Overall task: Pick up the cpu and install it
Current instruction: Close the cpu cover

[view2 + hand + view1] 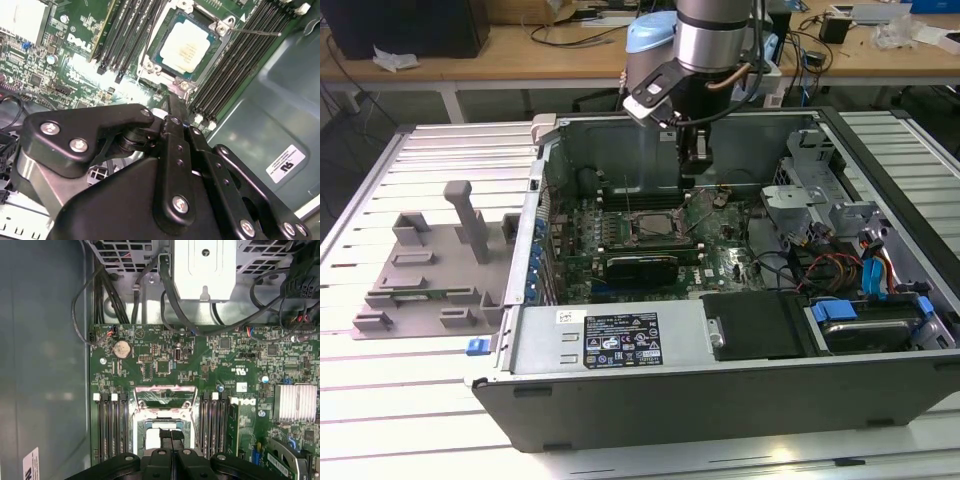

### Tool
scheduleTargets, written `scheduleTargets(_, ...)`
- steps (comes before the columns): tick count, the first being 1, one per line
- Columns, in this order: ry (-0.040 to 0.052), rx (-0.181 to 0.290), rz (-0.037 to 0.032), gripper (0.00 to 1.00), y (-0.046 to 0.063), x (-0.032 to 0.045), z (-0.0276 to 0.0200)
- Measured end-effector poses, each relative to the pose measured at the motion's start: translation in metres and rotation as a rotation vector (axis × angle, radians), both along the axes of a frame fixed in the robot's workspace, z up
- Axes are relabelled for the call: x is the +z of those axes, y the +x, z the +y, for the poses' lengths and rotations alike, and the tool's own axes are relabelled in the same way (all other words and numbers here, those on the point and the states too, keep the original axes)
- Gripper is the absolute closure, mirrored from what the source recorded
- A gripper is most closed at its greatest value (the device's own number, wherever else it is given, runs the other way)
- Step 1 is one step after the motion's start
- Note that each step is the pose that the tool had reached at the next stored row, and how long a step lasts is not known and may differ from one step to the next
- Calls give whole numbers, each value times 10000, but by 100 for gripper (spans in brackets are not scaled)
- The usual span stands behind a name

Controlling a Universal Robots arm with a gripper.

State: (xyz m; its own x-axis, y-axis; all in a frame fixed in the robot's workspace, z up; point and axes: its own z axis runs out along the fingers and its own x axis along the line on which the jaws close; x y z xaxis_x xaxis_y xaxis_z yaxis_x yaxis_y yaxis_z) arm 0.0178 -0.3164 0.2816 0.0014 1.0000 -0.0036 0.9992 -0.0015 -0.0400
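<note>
Checking the seating, confirm the cpu lies flat and square inside the socket frame, just below the pincer. Its fingers are narrow, pressed together, holding nothing.

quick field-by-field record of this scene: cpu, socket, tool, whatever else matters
cpu: lies flat in the socket, silver top up
socket: on the motherboard, between the memory slots
load plate: swung open, off the cpu
tool: inside the computer case, just above the socket's edge, fingers closed together, nothing seen in them
computer case: side open, lying on a slatted table
grey tray: outside the case, on the exterior view's left
</note>
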Motion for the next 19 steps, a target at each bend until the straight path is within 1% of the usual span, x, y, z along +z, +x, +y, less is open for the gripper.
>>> scheduleTargets(2,1,1,-34,89,44,-2,0)
scheduleTargets(13,0,23,-35,89,295,-4,0)
scheduleTargets(15,0,33,-35,89,349,-5,0)
scheduleTargets(17,1,51,-35,89,438,-6,0)
scheduleTargets(19,3,62,-35,89,497,-12,0)
